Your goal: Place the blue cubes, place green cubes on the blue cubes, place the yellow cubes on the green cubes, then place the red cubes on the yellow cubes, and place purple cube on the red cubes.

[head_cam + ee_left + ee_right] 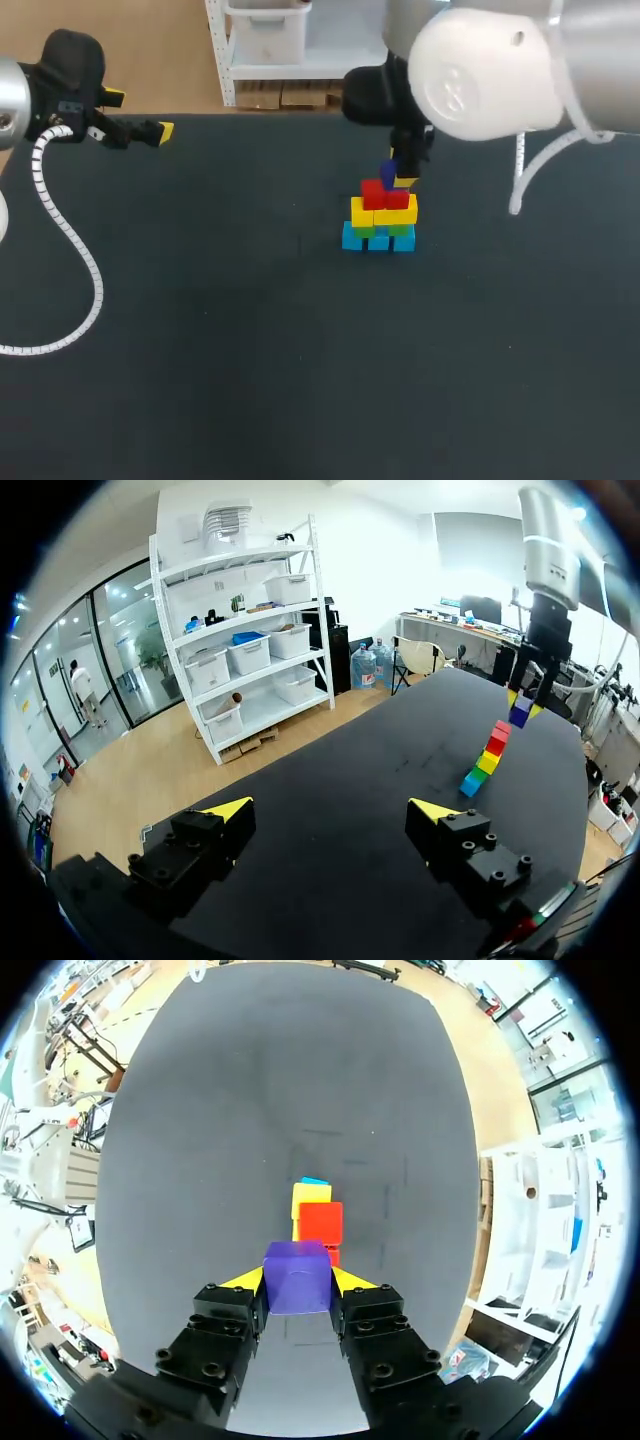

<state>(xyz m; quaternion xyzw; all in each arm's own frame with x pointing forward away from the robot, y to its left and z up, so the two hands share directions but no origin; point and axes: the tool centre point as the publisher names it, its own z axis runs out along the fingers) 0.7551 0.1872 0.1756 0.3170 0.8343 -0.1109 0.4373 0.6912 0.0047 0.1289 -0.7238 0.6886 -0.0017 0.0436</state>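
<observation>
1. Purple cube (297, 1277) sits clamped between our right gripper's (298, 1280) jaws, equal-sided, faces square to them.
2. Just ahead, below them, red cubes (321, 1223) top yellow cubes (310, 1196), green cubes (400, 230), blue cubes (352, 238).
3. Our left gripper's (330, 810) jaws stand apart, those cubes far ahead.

The table (200, 350) is plain dark charcoal, the stack shows light blue cubes (352, 238), what appear to be green cubes (401, 230), yellow cubes (362, 212) and red cubes (385, 195), the purple cube (297, 1272) is unpatterned, and the left gripper (330, 808) and right gripper (297, 1280) are black with yellow tips.
</observation>
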